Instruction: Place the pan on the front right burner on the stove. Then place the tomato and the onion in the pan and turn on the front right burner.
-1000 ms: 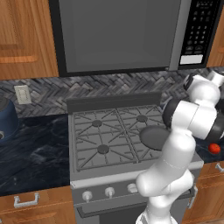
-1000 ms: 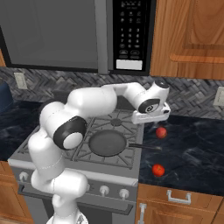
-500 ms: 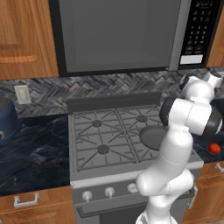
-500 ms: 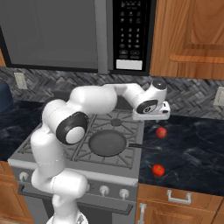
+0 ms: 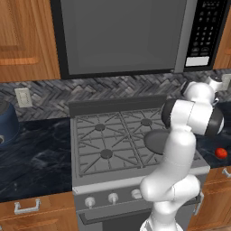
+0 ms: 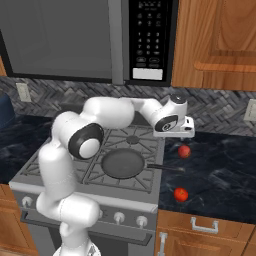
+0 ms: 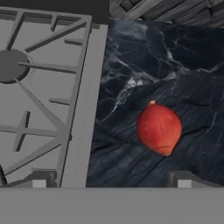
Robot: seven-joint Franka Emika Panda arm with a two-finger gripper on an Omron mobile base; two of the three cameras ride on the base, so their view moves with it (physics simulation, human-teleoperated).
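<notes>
The dark grey pan [image 6: 122, 163] sits on the front right burner of the stove [image 6: 60, 165], hiding the burner cap; its thin handle [image 6: 164, 168] points right over the counter. A red onion [image 6: 184, 151] lies on the dark counter just right of the stove, large in the hand view as onion [image 7: 159, 128]. The tomato [image 6: 181, 194] rests nearer the counter's front edge, also seen as tomato [image 5: 220, 153]. My gripper [image 6: 182, 135] hovers above the onion, open and empty, gripper [image 7: 111, 181] with its tips wide apart. My arm hides the right part of the pan [image 5: 155, 140] in the left base view.
A microwave [image 6: 90, 40] hangs over the stove, with wooden cabinets [image 6: 220, 40] beside it. Silver knobs [image 6: 118, 216] line the stove front. A dark blue appliance [image 5: 6, 122] stands on the left counter. The grate [image 7: 30, 87] of the back right burner fills the hand view's left.
My hand has dropped slightly over the counter right of the stove. The pan, onion and tomato have not moved.
</notes>
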